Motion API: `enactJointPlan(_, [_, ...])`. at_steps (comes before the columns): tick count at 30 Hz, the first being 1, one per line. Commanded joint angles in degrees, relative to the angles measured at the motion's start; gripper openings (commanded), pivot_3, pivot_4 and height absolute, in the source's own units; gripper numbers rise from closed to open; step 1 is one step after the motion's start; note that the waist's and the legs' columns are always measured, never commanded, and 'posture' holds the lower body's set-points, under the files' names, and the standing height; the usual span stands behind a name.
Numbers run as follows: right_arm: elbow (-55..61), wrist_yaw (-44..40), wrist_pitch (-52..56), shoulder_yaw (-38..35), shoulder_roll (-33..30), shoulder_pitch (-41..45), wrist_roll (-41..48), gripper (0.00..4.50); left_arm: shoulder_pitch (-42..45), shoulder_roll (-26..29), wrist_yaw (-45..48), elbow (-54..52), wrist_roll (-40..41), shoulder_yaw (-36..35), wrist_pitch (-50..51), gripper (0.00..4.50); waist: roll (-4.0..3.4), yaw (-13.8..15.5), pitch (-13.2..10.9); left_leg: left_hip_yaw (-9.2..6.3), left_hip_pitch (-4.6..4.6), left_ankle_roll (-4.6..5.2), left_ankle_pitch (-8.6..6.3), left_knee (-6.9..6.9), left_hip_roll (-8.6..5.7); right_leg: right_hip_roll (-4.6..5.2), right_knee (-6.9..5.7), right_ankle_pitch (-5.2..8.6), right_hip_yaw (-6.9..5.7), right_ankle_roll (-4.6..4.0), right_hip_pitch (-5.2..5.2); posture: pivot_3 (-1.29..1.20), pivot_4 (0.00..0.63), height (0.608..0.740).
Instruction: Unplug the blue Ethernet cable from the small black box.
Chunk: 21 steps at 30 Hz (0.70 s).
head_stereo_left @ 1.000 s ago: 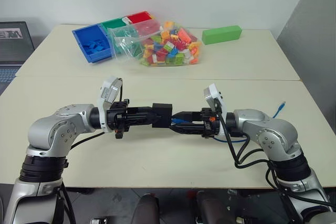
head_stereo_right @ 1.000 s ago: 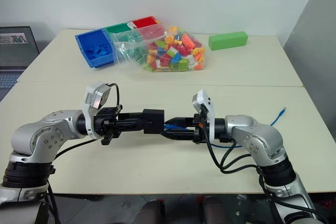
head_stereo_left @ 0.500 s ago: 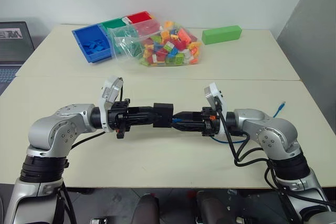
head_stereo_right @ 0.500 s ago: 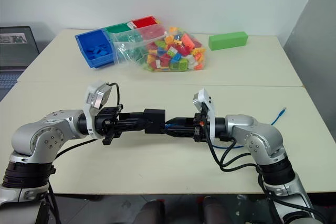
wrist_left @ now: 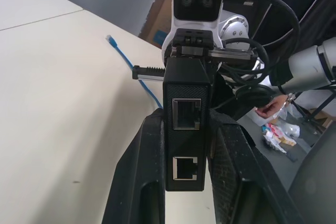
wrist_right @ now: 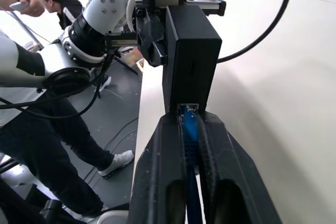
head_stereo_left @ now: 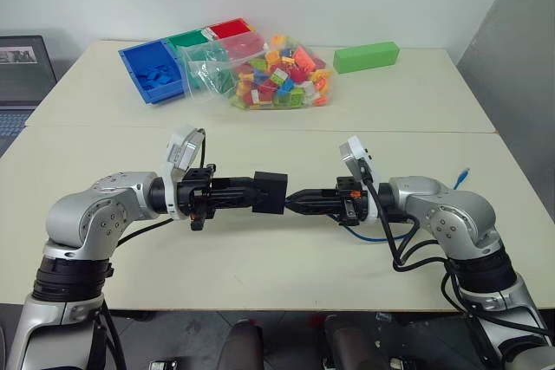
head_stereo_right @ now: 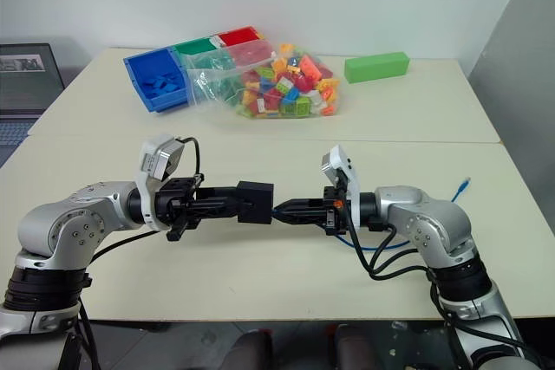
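**Bright, even indoor light with soft shadows**

The scene is brightly and evenly lit, apparently from overhead. The pale table [head_stereo_left: 260, 119] reflects the light with no harsh glare, and only faint, soft-edged shadows lie on it beneath the two arms. The head views are sharp from near to far, and the clear bag of coloured bricks [head_stereo_left: 276, 71] at the far side shows small highlights. In the left wrist view the small black box [wrist_left: 187, 114] is crisp, while the room beyond is softer. In the right wrist view the background is washed out toward white, and the near fingers [wrist_right: 163, 182] look stretched by wide-angle distortion.
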State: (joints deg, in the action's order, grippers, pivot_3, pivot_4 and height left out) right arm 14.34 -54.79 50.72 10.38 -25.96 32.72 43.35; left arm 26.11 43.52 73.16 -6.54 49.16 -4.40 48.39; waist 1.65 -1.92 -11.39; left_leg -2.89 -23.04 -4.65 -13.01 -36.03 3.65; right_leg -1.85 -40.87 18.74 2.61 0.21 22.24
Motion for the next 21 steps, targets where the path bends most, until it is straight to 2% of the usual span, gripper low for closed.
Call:
enactJointPlan(1, [0.15,-1.34,-0.32,-0.08,-0.54,1.99,-0.18,0.03,0.44,1.11,0.63,-1.36,0.8,-1.33,0.07,0.77,0.0,0.0,0.0,0.0,0.0,0.0,0.0,0.0,0.0,0.0,0.0,0.0,0.0,0.0,0.0,0.0,0.15,0.74])
enactJointPlan(7, [-1.15,-2.36,-1.32,-0.1,-1.91,2.32,-1.9,0.03,-0.1,1.99,0.94,-0.76,0.41,-2.1,-0.25,0.77,0.0,-0.01,0.0,0.0,0.0,0.0,0.0,0.0,0.0,0.0,0.0,0.0,0.0,0.0,0.0,0.0,0.15,0.74])
enactJointPlan(16, [-4.41,-4.93,-5.15,-1.16,-8.43,0.1,-6.57,0.02,-4.09,4.96,0.42,-0.31,-0.18,-5.63,-1.44,0.77,-0.01,-0.02,-0.01,0.01,-0.01,0.01,-0.01,0.02,0.0,0.01,0.05,0.0,0.0,0.0,0.01,0.0,0.15,0.74])
enactJointPlan(18, [-6.33,-3.88,-6.86,-1.98,-8.27,0.0,-8.06,0.02,-4.8,4.96,-0.03,-0.79,-0.21,-6.18,-1.5,0.77,-0.01,-0.03,-0.01,0.01,-0.01,0.01,0.0,0.02,0.0,0.0,0.05,0.0,0.0,0.0,0.01,0.0,0.15,0.74])
enactJointPlan(21, [-17.04,3.51,-16.25,-2.79,-5.41,2.82,-16.53,0.02,-5.94,4.49,-1.84,-1.82,-0.12,-7.14,-1.52,0.77,0.03,-0.25,0.0,0.02,-0.01,0.01,0.0,0.02,0.01,0.0,0.05,0.0,0.01,0.0,0.01,0.0,0.15,0.74])
